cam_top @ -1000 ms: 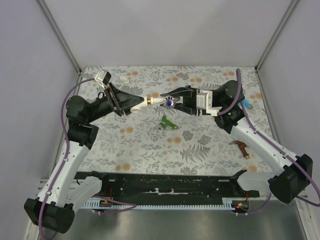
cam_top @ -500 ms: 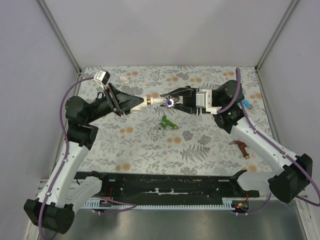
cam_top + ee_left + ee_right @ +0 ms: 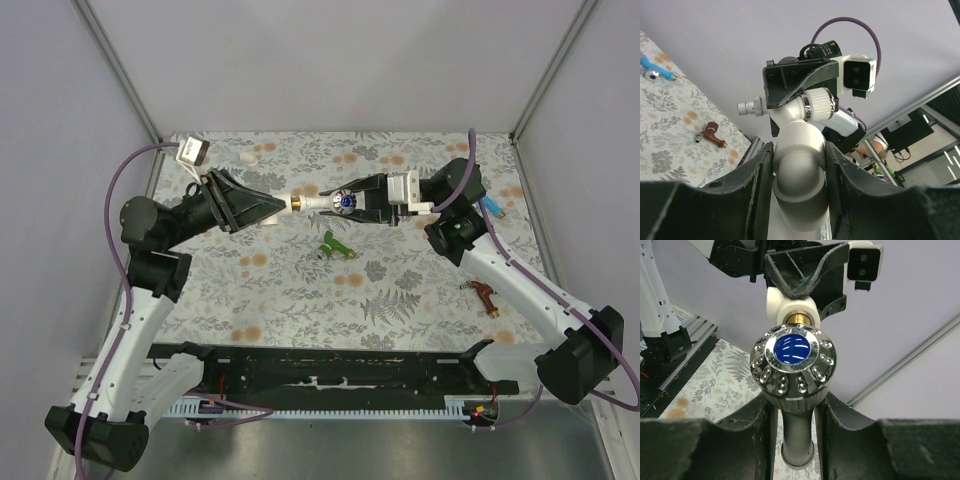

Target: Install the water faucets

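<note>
The white faucet (image 3: 322, 201) is held in the air between both arms, above the flowered table. My right gripper (image 3: 347, 201) is shut on it just behind its chrome knob with a blue cap (image 3: 792, 365). Its brass threaded end (image 3: 797, 318) sits in the mouth of a white elbow fitting (image 3: 800, 175). My left gripper (image 3: 272, 207) is shut on that fitting. A green faucet (image 3: 335, 243) lies on the table below the joint. A reddish-brown faucet (image 3: 486, 294) and a blue faucet (image 3: 493, 211) lie at the right.
Small white pipe fittings (image 3: 248, 157) lie at the back left of the table. Grey walls and metal frame posts close in the table on three sides. A black rail (image 3: 340, 370) runs along the near edge between the arm bases.
Both grippers have kept the joined faucet and fitting almost in place. My right wrist has turned about the faucet's axis. The left wrist has swung a little to the left.
</note>
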`<action>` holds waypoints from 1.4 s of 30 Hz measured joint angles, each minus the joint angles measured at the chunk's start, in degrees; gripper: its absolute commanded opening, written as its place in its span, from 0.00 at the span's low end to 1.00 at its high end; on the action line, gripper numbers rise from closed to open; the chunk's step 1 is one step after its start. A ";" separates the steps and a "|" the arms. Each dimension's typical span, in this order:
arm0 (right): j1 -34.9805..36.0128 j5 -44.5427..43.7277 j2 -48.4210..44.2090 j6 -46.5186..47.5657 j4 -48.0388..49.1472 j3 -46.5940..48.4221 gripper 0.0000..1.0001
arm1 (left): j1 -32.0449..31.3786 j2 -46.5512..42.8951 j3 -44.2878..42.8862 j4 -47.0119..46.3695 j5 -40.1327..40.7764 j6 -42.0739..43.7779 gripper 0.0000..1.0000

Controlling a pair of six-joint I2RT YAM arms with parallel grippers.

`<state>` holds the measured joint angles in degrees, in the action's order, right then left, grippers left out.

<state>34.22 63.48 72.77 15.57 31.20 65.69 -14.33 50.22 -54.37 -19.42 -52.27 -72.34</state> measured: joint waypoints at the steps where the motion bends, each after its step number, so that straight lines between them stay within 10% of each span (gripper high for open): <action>1: 0.00 -0.02 -0.04 0.07 -0.68 0.02 0.00 | 0.00 0.00 -0.55 0.90 -0.33 1.49 0.02; 23: -0.02 -2.80 -1.84 18.36 -23.15 2.12 0.00 | 0.44 3.52 -6.23 23.37 -0.09 7.39 0.02; 42: -0.07 -2.21 -1.81 16.76 -20.52 2.29 0.00 | 0.66 3.72 -1.84 14.19 0.17 -1.11 0.02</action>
<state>34.15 61.28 70.96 32.34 10.68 67.99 -13.67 53.93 -56.21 -5.23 -52.10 -73.45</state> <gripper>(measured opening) 0.363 0.470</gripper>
